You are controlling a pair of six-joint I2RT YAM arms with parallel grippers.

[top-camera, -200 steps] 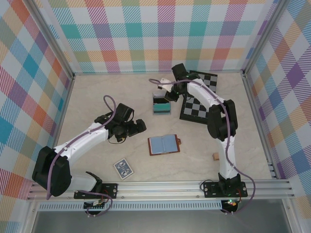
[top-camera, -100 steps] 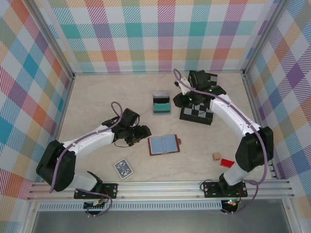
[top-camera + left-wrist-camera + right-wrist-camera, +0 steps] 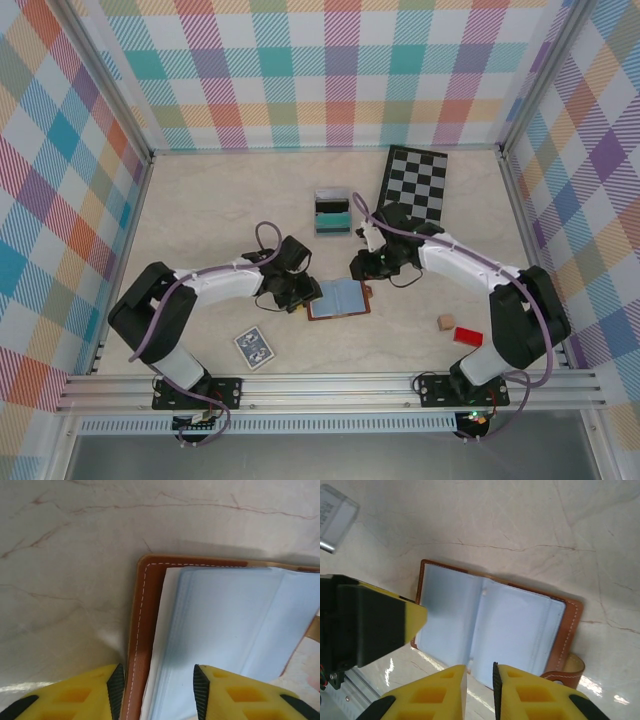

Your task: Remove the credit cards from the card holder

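The card holder [image 3: 337, 298] is laid open at centre frame. Its left edge is straddled by the left gripper [image 3: 156, 685]; whether it is clamped cannot be told. The right gripper [image 3: 480, 672] is held narrowly parted and empty. Card removal seems not yet begun.

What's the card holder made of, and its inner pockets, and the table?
Card holder: likely tan leather, matte, with white stitching along its edge. Pockets: probably soft pale-blue plastic, smooth and faintly shiny. Table: glossy marble-look surface with reddish veins, possibly laminate.

Seemingly matt leather card holder [image 3: 490, 625]
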